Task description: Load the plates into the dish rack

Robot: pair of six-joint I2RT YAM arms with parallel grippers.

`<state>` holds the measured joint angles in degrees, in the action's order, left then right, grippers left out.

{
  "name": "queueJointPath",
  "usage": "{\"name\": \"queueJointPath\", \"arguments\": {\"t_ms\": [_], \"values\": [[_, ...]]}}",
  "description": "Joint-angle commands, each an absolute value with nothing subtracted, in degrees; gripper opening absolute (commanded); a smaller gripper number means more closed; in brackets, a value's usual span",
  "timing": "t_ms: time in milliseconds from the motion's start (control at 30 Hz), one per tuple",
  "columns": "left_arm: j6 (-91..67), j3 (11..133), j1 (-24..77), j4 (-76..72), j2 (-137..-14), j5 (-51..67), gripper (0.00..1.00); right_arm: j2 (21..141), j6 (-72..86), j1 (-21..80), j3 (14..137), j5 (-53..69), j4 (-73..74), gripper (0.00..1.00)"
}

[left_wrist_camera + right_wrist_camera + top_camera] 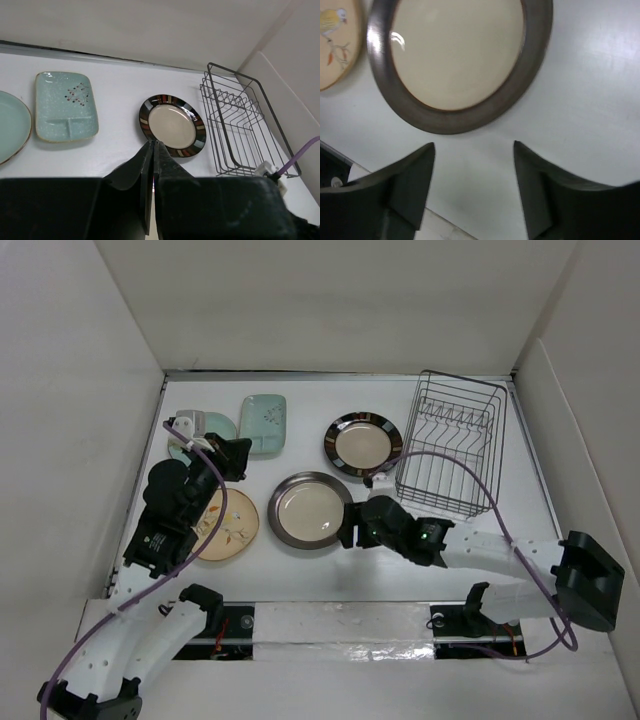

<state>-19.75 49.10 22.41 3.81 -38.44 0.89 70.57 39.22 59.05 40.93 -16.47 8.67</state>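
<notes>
Your right gripper (474,150) is spread and empty at the rim of the grey-brown-rimmed plate (455,55), which lies flat, left of the dish rack (452,445). Get one finger under the rim before closing. Left gripper (153,146) clenched, empty.

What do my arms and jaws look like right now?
The left arm and right arm have white links, black joints, and each trails a purple cable. The jaws are black tapered wedges. A small green light shows near the right wrist.

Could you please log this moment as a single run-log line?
left fingers: shut, empty | right fingers: open, near grey-brown-rimmed plate, not touching | dish rack: empty | loaded: none
</notes>
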Motion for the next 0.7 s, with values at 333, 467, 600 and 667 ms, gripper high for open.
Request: {"name": "queueJointPath", "arguments": {"t_ms": [333,467,600,667], "values": [[-20.04,48.17,22.59,0.44,-36.12,3.78,0.51,79.97,68.37,59.42,29.71,-22.41,-12.99,0.78],[-20.13,48.08,22.59,0.44,-36.21,4.66,0.53,85.59,72.24,57.49,28.65,-24.35,-22.92,0.76],[-20.13,47.99,22.59,0.44,-36.3,4.66,0.54,92.19,77.86,55.46,27.78,-23.91,-30.39,0.68],[-20.21,47.99,22.59,0.35,-36.12,4.66,0.54,95.35,81.2,55.46,26.55,-24.69,-34.6,0.6]]}}
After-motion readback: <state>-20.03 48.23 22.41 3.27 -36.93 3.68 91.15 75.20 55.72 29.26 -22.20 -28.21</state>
